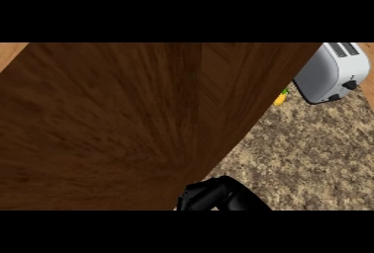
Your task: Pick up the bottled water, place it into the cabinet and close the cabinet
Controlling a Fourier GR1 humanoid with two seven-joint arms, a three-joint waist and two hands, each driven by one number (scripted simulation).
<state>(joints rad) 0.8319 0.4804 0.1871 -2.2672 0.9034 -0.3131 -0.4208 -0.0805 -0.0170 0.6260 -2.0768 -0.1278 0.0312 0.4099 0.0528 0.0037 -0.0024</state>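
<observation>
Right hand (211,196), grip state indeterminable, beside cabinet (124,123) door; toaster (332,71) far beyond; best pushed flush, squarely.

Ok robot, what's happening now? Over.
One hand low by the cabinet, fingers curled; which hand, unclear. Bottle not in sight. Cabinet blocks most of the view. Toaster far right on the counter.

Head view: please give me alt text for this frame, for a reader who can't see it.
A large dark wooden cabinet panel fills most of the view, hiding the bottled water. A black hand shows at its lower edge over the speckled counter; a silver toaster stands at upper right beside a small yellow object.
</observation>
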